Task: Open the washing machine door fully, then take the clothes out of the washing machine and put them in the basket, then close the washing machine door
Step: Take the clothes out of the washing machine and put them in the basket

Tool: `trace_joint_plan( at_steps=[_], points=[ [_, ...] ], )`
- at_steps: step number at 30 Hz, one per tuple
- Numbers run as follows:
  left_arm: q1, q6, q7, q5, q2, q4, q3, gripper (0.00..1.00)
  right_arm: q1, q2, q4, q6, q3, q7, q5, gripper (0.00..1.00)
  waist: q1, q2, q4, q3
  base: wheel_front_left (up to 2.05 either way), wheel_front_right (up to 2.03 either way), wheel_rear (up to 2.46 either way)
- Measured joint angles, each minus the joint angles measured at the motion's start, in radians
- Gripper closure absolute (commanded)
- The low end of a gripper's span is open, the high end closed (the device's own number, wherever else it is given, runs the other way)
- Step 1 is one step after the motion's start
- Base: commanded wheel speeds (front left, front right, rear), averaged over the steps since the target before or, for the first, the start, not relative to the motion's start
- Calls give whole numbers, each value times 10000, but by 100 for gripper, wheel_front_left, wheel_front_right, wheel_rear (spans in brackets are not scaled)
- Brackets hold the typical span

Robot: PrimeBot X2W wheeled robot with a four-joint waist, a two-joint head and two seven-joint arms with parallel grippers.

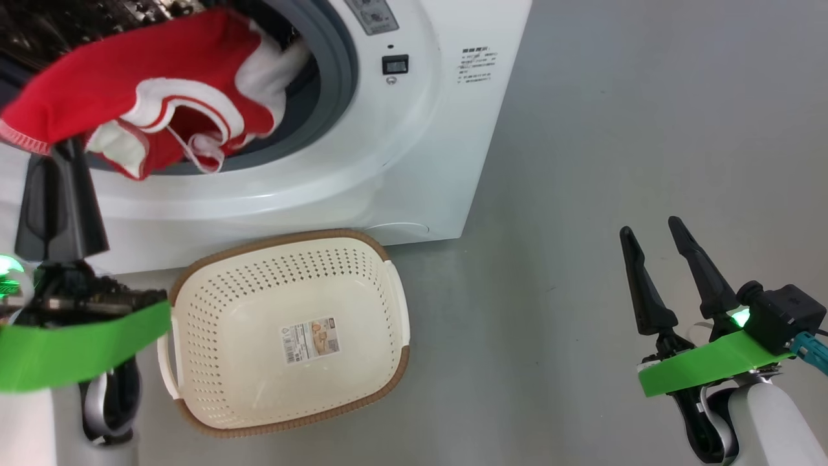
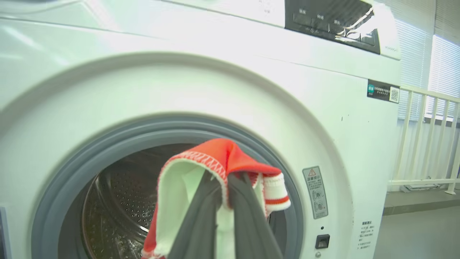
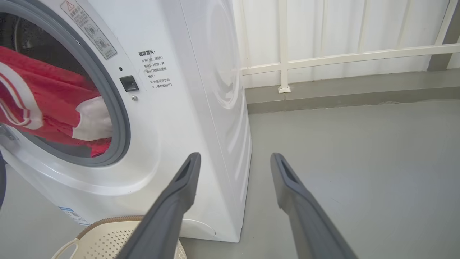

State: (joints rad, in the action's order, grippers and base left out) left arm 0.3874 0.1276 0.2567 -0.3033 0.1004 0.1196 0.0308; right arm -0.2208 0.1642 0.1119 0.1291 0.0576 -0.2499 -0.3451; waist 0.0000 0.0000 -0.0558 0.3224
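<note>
Grey floor [image 1: 614,129]; white railing [image 3: 323,59] beside washer [image 1: 420,162]. Basket [image 1: 278,272] on floor at washer front. Left gripper [image 2: 225,187] pinches clothes [image 1: 129,77]; right gripper [image 1: 651,226] spread, empty.

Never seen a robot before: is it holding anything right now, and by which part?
The left end effector is shut on the red clothes, pinching their stitched hem. The right end effector is open and holds nothing.

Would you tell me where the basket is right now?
In the head view, the basket stands empty on the floor at lower centre-left, right in front of the washing machine, below the red clothes.
</note>
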Motion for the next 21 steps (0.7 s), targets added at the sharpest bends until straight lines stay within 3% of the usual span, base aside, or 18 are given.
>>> trace_joint_plan(
  at_steps=[7,11,15,21],
  points=[
    [-539,-17,0,311,-240,2226,10,100,2,46,-23,0,17,0,2,0,0,0,129,25,0,0,0],
    [-631,-31,2,558,-314,2543,-201,100,1,71,-29,0,46,0,0,0,0,0,145,86,0,0,0],
    [-1017,-58,-19,635,-324,2104,-395,100,-6,84,-31,0,142,0,0,0,0,0,110,167,0,0,0],
    [-1468,-88,-104,493,-378,280,-696,100,-16,82,-35,0,253,0,0,0,0,0,-48,309,0,0,0]
  ],
)
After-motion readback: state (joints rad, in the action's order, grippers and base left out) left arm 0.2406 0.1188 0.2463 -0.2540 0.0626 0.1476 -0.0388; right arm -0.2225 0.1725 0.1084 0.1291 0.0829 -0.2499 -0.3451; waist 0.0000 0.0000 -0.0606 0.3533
